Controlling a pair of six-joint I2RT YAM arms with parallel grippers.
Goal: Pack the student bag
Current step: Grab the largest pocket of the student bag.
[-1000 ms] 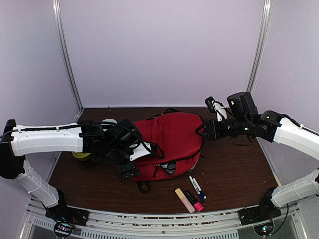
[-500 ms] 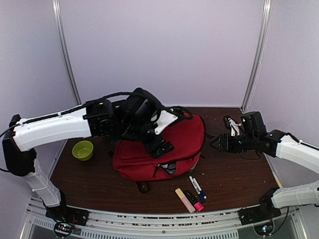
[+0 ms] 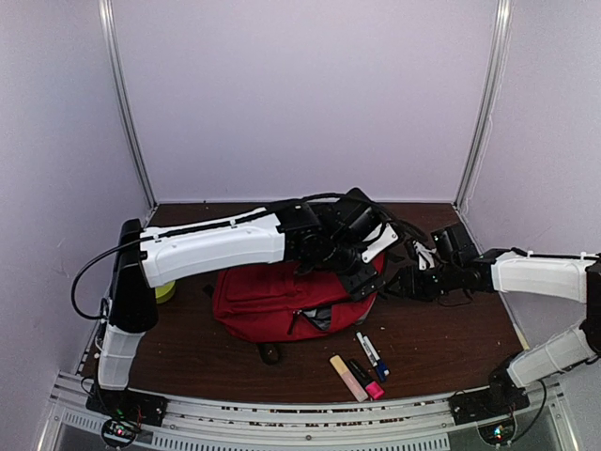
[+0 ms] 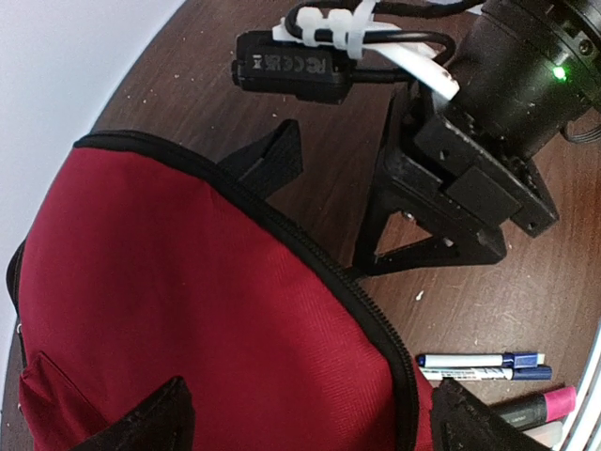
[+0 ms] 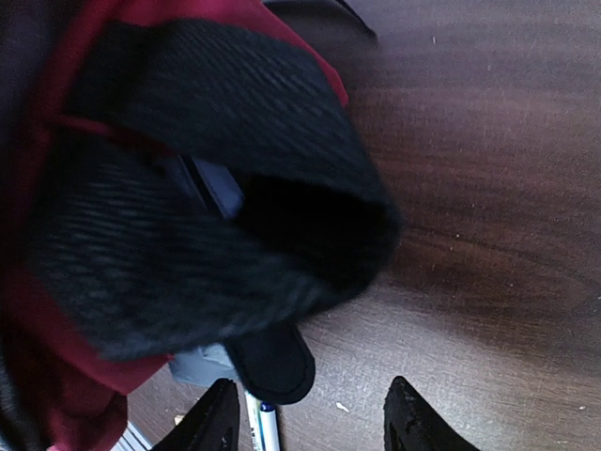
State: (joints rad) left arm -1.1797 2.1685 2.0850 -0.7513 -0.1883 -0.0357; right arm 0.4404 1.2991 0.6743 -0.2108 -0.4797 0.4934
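The student bag [image 3: 272,303] is a large red backpack lying flat in the middle of the table. My left arm reaches across it, and my left gripper [image 3: 364,274] hangs open over its right edge. In the left wrist view, red fabric [image 4: 188,310] and a black zipper [image 4: 376,310] fill the space between the spread fingertips [image 4: 155,423] of that gripper [image 4: 315,427]. My right gripper [image 3: 400,284] sits low at the bag's right side, open and empty. Its wrist view [image 5: 310,423] shows a black padded strap [image 5: 188,188] just ahead, apart from the fingers.
Pens [image 3: 372,353] and highlighters [image 3: 349,376], one with a pink cap [image 3: 375,389], lie in front of the bag near the table's front edge. A small dark object [image 3: 270,353] lies below the bag. A green bowl [image 3: 166,292] peeks out behind my left arm.
My left arm has swung from the bag's left side across to its right edge. My right arm has come down and in toward the bag's right side.
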